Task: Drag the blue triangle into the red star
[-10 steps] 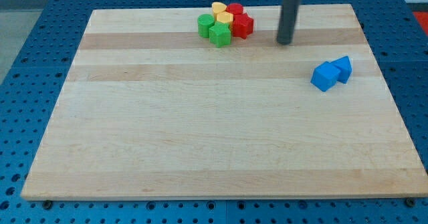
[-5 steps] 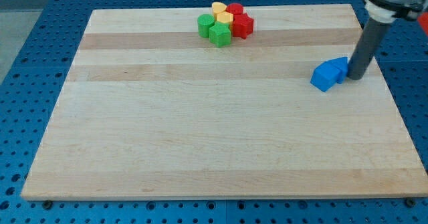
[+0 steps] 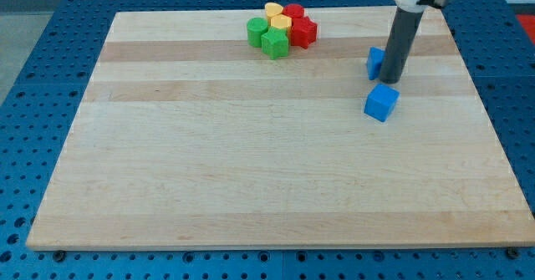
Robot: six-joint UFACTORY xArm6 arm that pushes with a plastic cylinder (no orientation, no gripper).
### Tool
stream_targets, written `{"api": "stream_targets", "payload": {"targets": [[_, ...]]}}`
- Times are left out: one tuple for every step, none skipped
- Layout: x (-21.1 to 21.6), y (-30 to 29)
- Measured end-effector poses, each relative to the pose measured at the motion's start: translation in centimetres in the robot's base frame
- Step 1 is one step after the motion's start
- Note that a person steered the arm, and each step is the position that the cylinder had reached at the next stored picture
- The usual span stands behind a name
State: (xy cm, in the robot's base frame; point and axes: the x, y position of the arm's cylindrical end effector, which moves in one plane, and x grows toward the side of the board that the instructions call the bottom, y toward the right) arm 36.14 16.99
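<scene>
My tip (image 3: pixel 389 80), a bare rod end with no pincer to clench or release, touches the blue triangle block (image 3: pixel 375 62) on its right. Blue cube (image 3: pixel 381 103) lies just below. Red star block (image 3: pixel 303 33) sits well apart, upper left, on the wooden board (image 3: pixel 251 163).

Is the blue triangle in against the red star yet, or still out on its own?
Still out. The blue triangle sits far to the view's right of the red star, bare board between them. My tip is against the triangle's right side.

Cluster of blocks (image 3: pixel 281 28) sits near board (image 3: pixel 251 171) top edge; two separate blocks lie well right: triangle (image 3: pixel 375 62) above cube (image 3: pixel 381 103).
</scene>
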Motion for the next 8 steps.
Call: {"api": "stream_targets", "payload": {"targets": [[-1.7,0.0],[-3.2,-0.1],[-3.7,-1.7],[-4.0,-3.8],[-4.7,-5.5],[-5.6,-6.4],[-6.0,-7.6],[-5.1,-6.3]]}}
